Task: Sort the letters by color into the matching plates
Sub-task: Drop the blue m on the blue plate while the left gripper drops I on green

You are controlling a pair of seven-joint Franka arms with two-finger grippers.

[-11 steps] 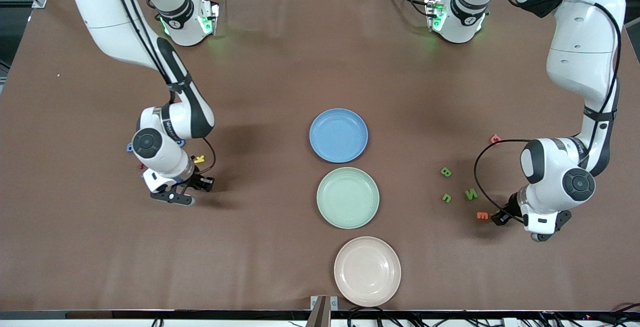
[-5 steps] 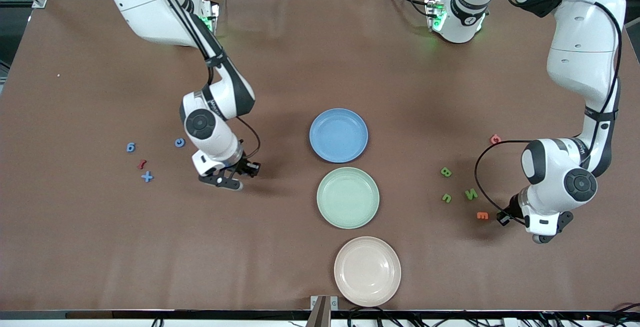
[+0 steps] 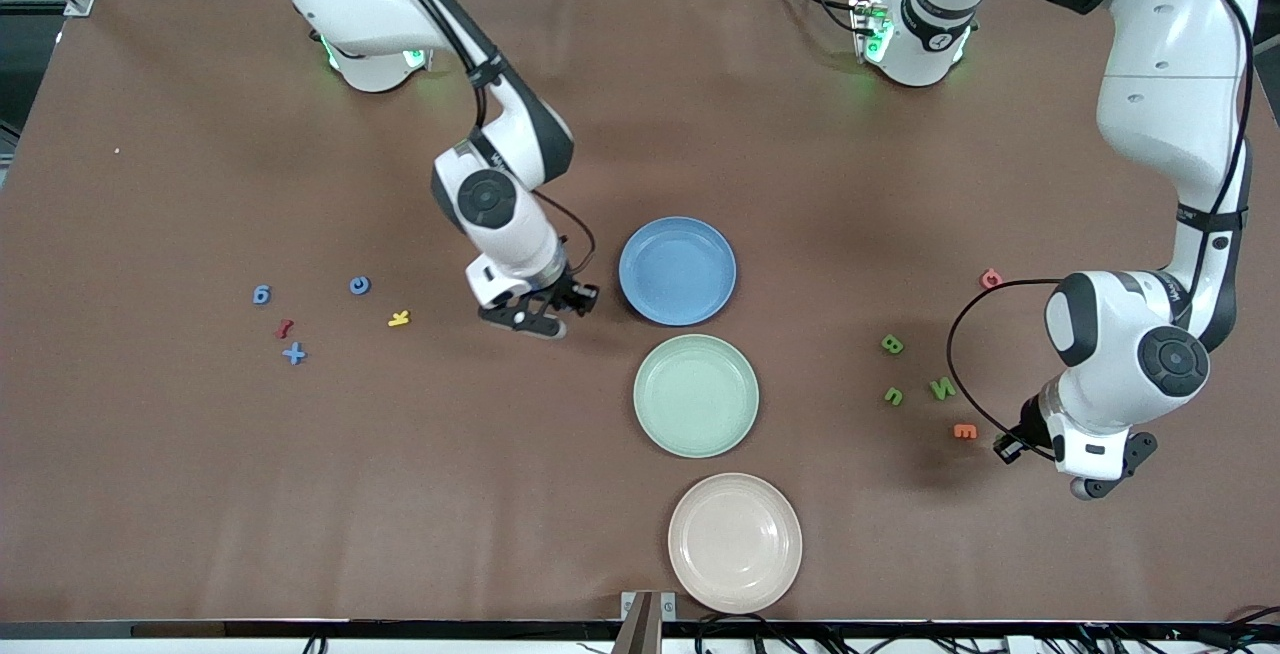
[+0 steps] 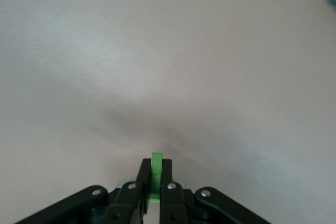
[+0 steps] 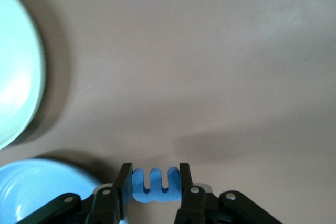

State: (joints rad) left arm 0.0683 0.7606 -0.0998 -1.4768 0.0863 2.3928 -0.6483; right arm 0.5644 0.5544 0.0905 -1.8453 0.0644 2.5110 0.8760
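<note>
Between the right hand (image 5: 155, 183) fingers sits a chunky blue letter (image 5: 155, 186) (three-pronged); left hand (image 4: 155, 178) pinches a green piece (image 4: 156, 174).

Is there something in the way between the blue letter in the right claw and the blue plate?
Nothing visible. The right claw holds the blue letter over bare table right beside the blue plate.

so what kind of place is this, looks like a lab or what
Most likely a robotics lab: two white arms bolted at the edge of a brown table, cables and metal framing along that edge, and toy sorting props such as a blue plate.
</note>
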